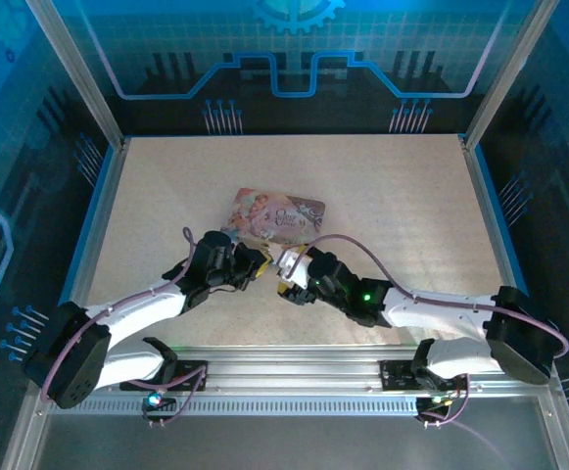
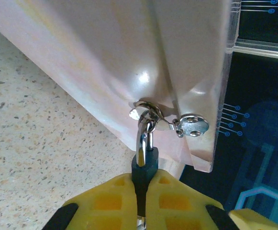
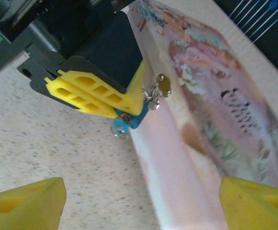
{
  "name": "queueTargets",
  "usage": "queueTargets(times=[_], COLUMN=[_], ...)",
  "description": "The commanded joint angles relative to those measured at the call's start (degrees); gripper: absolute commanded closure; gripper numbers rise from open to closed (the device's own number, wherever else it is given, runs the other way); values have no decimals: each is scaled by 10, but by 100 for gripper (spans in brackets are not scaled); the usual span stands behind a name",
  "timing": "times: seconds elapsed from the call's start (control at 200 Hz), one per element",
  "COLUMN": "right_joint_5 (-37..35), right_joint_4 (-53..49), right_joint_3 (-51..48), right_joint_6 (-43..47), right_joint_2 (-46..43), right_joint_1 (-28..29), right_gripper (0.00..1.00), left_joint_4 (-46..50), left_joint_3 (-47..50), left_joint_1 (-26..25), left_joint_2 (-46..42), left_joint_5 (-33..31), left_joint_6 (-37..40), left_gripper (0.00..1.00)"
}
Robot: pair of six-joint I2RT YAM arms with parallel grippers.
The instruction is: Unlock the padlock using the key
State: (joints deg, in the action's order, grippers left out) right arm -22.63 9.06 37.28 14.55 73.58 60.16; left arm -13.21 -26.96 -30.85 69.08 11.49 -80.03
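**Item 1, padlock** [image 2: 145, 162]: dark bluish body, silvery shackle; the shackle is threaded through the hasp on the near wall of the pink tin [image 2: 105, 57]. The tin sits on the speckled tabletop [image 2: 33, 158]. The lock's long axis runs straight out from the hasp, shackle end at the tin, free end pointing away from it.

**Item 2, left pincer** [image 2: 143, 179]: yellow fingers clenched on the padlock body from both sides; the lock is held out in line with the pincer.

**Item 3, right pincer** [image 3: 142, 191]: released, fingers spread wide, nothing between them. In its wrist view the padlock lies ahead and slightly left of its centre line, apart from both fingertips; the tin's wall runs alongside.

**Item 4, small metal:** a silvery oval tab [image 2: 194, 125] just beside the shackle; a small ring [image 3: 119, 129] at the lock's free end, poking out past the left fingers; whether either belongs to the key I cannot tell.

**Item 5, from above:** the two pincers meet nose to nose at the tin's near edge.

**Assessment:** the left arm is nearer and serves as holder; the key work likely falls to the free right arm. Its approach would have to follow the lock's long axis toward the free end; the left fingers crowd that end, so clearance looks tight.
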Motion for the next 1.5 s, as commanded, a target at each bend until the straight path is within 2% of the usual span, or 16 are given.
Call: queueTargets(times=[0.0,0.155,0.39,0.875,1.176,1.496], right_joint_5=[-72,-95,-93,-83,-78,-78], right_joint_4=[6,24,51,106,119,121], right_joint_3=[32,52,61,59,54,54], right_joint_6=[118,167,171,161,154,145], right_joint_2=[27,60,91,122,128,147], right_joint_1=[20,34,38,35,28,23], right_gripper=[16,16,21,50,72,74], left_joint_4=[-6,4,4,-8,-12,-14], left_joint_3=[-35,-44,-44,-42,-38,-36], left_joint_1=[2,2,2,2,2,2], left_joint_2=[-14,-16,-16,-15,-14,-14], left_joint_5=[24,26,27,33,33,34], left_joint_6=[-25,-32,-38,-44,-45,-47], left_gripper=[100,100,100,100,100,100])
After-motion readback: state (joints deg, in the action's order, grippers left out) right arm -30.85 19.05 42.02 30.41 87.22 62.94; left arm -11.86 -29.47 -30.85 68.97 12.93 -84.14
